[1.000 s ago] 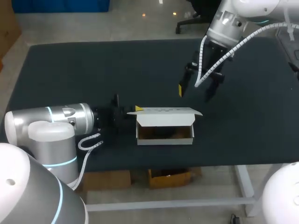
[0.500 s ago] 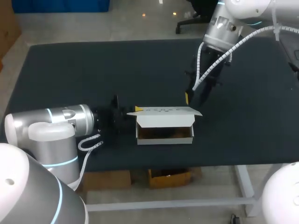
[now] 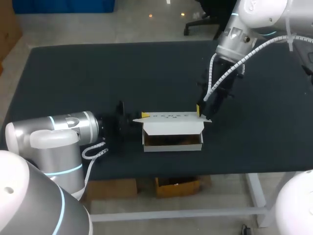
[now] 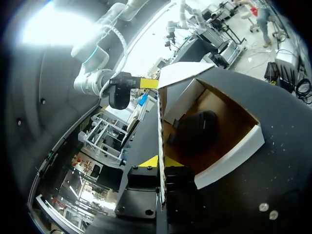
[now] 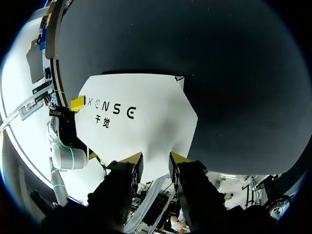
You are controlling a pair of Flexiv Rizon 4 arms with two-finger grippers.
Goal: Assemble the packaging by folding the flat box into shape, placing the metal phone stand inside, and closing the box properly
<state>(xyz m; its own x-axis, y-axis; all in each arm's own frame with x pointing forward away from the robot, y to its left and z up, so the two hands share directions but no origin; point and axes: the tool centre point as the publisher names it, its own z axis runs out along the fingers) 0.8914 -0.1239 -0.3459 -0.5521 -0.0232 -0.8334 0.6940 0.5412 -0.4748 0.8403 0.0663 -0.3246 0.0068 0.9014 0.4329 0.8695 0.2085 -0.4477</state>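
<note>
— What is moved?
— The right gripper (image 3: 201,111) is brought down from a second ago to the right end of the lid (image 3: 171,116); whether it is gripped cannot be told.
— What is counted?
— One box (image 3: 171,142), open, near the front edge of the table (image 3: 98,73), with one dark stand (image 4: 195,131) inside. Its left end is pinched by the left gripper (image 4: 162,161).

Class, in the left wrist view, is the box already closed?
No, the box lies open, with the dark phone stand visible inside.
</note>
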